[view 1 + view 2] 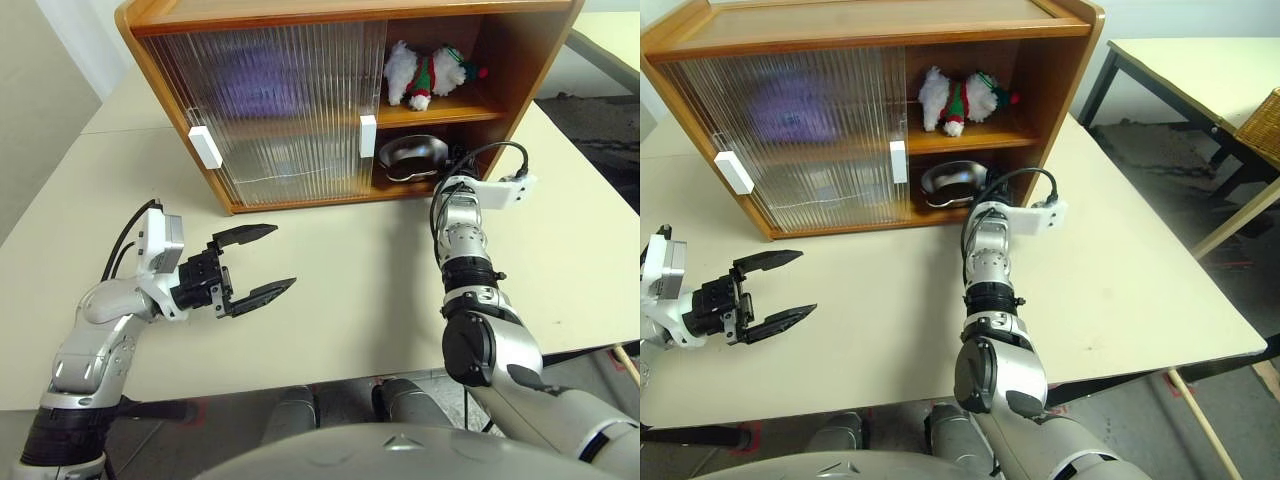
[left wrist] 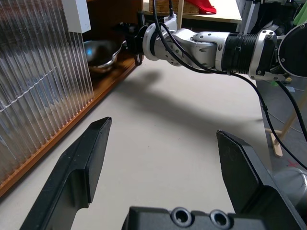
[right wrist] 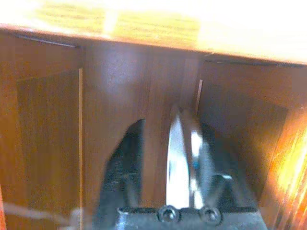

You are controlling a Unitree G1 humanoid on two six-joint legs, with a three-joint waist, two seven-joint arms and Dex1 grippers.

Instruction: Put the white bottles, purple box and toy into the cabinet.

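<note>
The cabinet (image 1: 330, 12) stands at the back of the table, both ribbed doors slid over its left part. The toy (image 1: 425, 72) lies on the upper shelf in the uncovered right bay. Behind the ribbed door on that upper shelf a blurred purple shape shows, the purple box (image 1: 262, 75). The white bottles are hidden. My right gripper (image 3: 168, 129) reaches into the lower right bay, open, with the rim of a steel bowl (image 1: 410, 155) between its fingers and a gap beside one finger. My left gripper (image 1: 284, 257) hovers open over the table's front left, holding nothing.
White handles (image 1: 205, 147) (image 1: 368, 135) sit on the door edges. The pale table (image 1: 340, 270) stretches between my arms in front of the cabinet. Beyond its right edge stands another table (image 1: 1200, 70) with a wicker basket (image 1: 1262, 125).
</note>
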